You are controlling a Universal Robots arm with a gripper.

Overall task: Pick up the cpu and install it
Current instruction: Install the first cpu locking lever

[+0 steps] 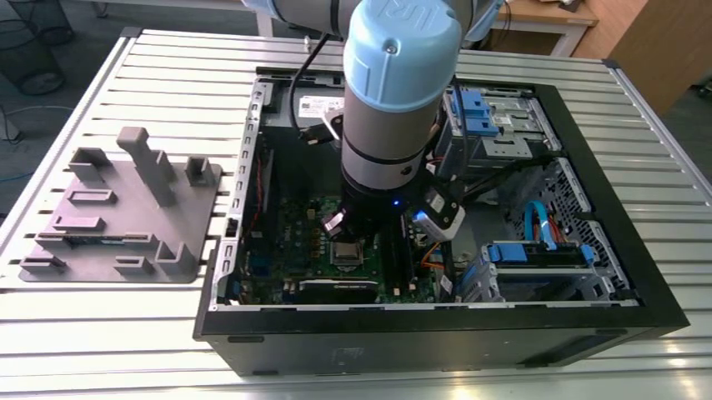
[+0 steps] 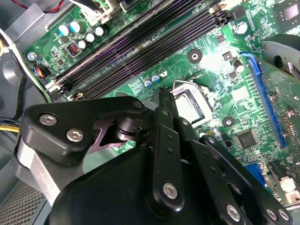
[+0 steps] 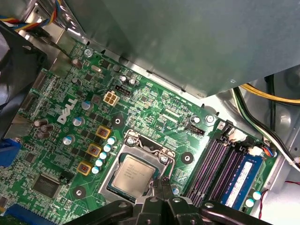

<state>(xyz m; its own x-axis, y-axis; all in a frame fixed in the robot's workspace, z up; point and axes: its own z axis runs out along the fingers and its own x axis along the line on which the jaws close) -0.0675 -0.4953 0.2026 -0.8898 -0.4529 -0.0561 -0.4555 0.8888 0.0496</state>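
The robot arm (image 1: 389, 100) reaches down into the open computer case (image 1: 445, 333), which lies on its side on the slatted metal table (image 1: 156, 333). The gripper (image 3: 161, 185) hangs low over the green motherboard (image 3: 154, 112), just beside the socket. The cpu (image 3: 132, 174), with its silvery-beige lid, lies flat inside the metal socket frame (image 3: 123, 145); in the second wrist view the cpu (image 2: 190, 108) shows just past the gripper's black links. The jaws look closed together, their tips side by side at the edge of the chip, and they hold nothing. A blue memory stick (image 3: 241, 180) sits in one of the slots next to the socket. On the table, at the exterior view's left, stands a grey parts holder (image 1: 122, 208), well apart from the case.
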